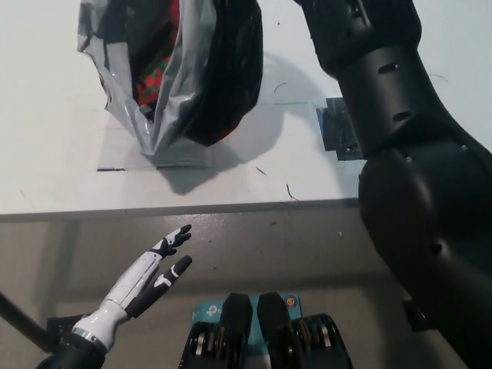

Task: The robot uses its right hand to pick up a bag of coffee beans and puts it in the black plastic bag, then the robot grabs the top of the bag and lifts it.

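The black plastic bag [207, 84] hangs in the air above the white table [46, 184], its grey inner side turned toward me and its shadow on the tabletop below. Inside its mouth shows the red and green coffee bean bag [157, 73]. My black right arm [384, 100] rises along the bag's right side to the picture's top edge. The right hand [311, 6] is out of view there, and the bag's top runs out of view with it. My white left hand [157, 269] rests open below the table's front edge at lower left.
A clear taped patch [127, 150] lies on the table under the bag. A dark square patch [338, 131] sits on the table beside my right arm. The table's front edge [192, 211] runs across the middle, with floor below.
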`<action>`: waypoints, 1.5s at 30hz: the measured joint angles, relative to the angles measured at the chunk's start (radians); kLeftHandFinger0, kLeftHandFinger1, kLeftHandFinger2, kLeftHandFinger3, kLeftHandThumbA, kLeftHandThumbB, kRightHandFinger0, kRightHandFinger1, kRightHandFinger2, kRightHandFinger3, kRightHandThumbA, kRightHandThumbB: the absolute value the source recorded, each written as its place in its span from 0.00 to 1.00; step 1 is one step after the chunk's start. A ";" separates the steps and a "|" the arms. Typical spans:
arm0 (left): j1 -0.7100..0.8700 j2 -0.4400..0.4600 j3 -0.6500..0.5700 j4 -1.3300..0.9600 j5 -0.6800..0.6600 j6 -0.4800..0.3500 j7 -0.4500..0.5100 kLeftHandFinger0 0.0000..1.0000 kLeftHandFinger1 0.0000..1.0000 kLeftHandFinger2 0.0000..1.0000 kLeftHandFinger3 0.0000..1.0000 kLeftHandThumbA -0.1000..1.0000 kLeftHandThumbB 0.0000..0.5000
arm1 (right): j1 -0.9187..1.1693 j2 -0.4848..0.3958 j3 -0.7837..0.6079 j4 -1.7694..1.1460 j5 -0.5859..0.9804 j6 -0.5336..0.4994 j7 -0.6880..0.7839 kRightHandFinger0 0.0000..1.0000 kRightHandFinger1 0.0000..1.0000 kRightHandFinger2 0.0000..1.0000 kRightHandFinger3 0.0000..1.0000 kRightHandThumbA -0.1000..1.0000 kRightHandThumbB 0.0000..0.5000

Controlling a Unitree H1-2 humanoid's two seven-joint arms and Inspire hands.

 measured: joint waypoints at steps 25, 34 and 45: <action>0.000 -0.009 -0.034 0.005 0.001 0.001 -0.010 1.00 1.00 1.00 1.00 0.99 0.21 | -0.157 0.024 -0.051 0.261 0.023 -0.018 -0.105 0.00 0.10 0.64 0.88 0.15 0.00; -0.016 -0.014 -0.065 0.005 0.003 0.000 -0.021 1.00 1.00 1.00 1.00 1.00 0.24 | -0.206 0.077 -0.053 0.289 0.026 -0.052 -0.125 0.00 0.22 0.78 1.00 0.18 0.00; -0.039 -0.015 -0.090 0.004 0.024 -0.007 -0.025 0.99 1.00 1.00 1.00 1.00 0.25 | -0.244 0.098 -0.066 0.320 0.047 -0.131 -0.144 0.00 0.21 0.80 0.94 0.18 0.00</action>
